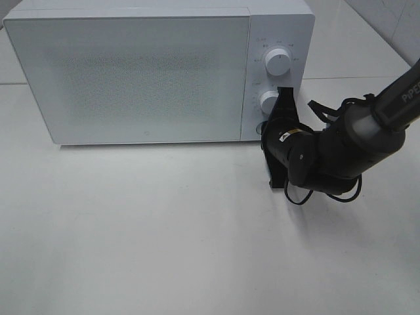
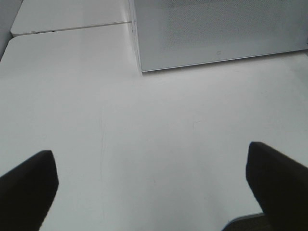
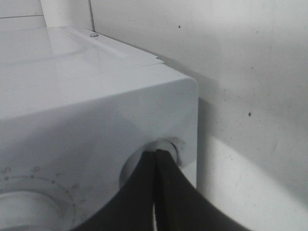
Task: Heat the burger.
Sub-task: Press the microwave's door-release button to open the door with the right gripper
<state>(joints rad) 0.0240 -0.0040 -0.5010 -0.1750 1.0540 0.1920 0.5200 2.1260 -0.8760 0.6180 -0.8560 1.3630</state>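
Microwave (image 1: 131, 72) shut; right gripper (image 3: 156, 153), jaws together, likely as a poking tip, presses button (image 3: 173, 143) at panel's five o'clock; left gripper (image 2: 149, 159) spread, idle.

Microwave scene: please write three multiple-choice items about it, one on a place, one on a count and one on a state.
1. The right gripper has its tips:
A) on the door's left edge
B) at the control panel
C) on the table, far from the oven

2. How many white knobs does the panel have?
A) four
B) one
C) two

3. The door is:
A) closed
B) half open
C) wide open

Answers:
1 B: the shut tips meet at a round recess on the panel.
2 C: only the upper knob and the lower knob show.
3 A: the door sits flush with the front.
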